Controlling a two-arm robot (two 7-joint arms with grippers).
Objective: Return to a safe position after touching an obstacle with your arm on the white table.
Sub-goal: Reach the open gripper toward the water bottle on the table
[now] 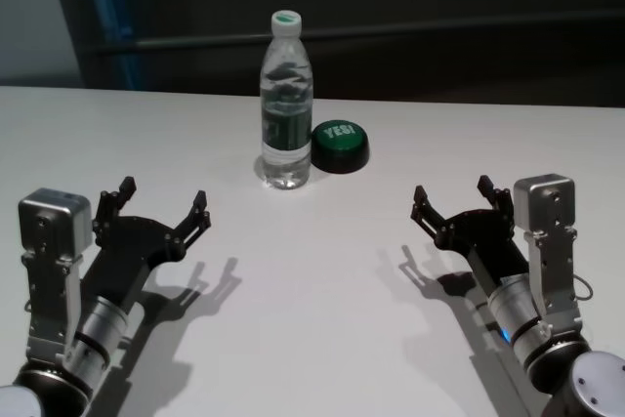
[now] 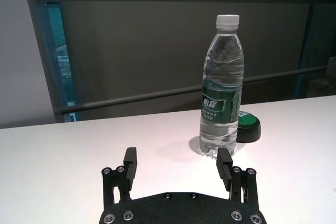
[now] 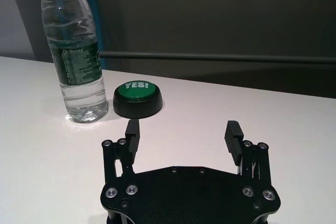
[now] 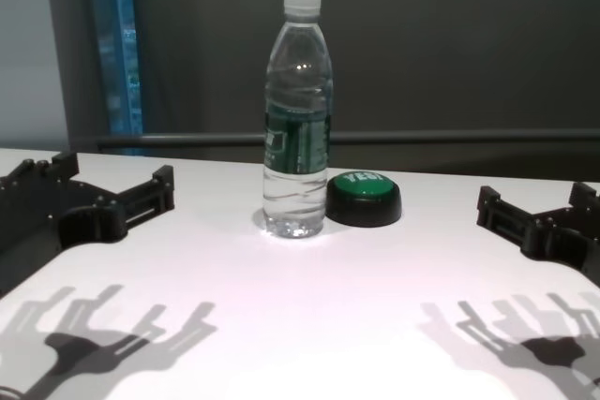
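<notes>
Clear water bottle (image 1: 286, 104) upright mid-desk (image 1: 322, 319) (white, glossy), green-topped button (image 1: 340, 145) just beside it, left end effector (image 1: 164, 202) fingers spread, low near left, right end effector (image 1: 452, 199) likewise spread, both well apart from bottle

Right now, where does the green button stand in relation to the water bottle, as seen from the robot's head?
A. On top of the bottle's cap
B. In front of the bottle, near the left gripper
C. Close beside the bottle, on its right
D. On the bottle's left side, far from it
C: in the head view the green button sits on the white table just right of the upright water bottle.
</notes>
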